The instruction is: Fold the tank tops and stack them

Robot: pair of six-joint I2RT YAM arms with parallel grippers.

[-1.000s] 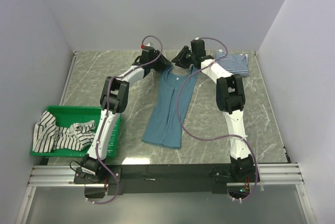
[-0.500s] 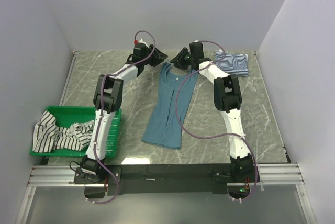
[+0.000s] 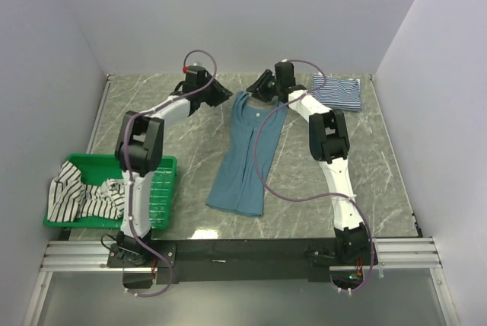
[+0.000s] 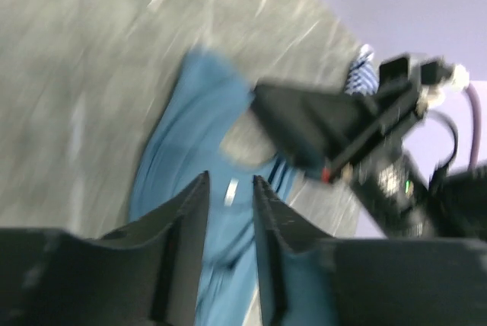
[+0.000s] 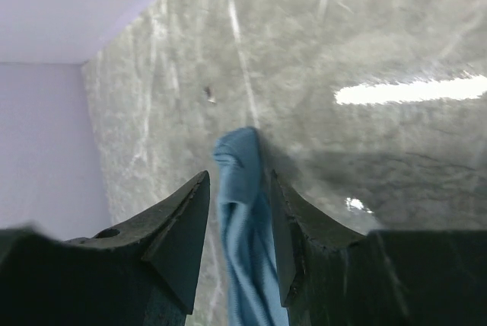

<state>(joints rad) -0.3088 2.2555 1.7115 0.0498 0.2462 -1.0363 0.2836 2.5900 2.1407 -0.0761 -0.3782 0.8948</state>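
Right end effector [image 5: 238, 176] parted at a strap of the teal tank top [image 3: 242, 162], left end effector [image 4: 230, 178] parted, neck label [image 3: 259, 115] unreadable.

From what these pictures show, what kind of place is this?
Probably a robot test cell, not a home: bare pale walls box in a marble-look table, with a metal mounting rail along its near edge.

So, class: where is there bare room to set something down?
Bare marble between green plastic basket and teal-blue cloth tank top, and right of that top. Crowded far edge: left claw, right claw, folded navy-striped cloth top.
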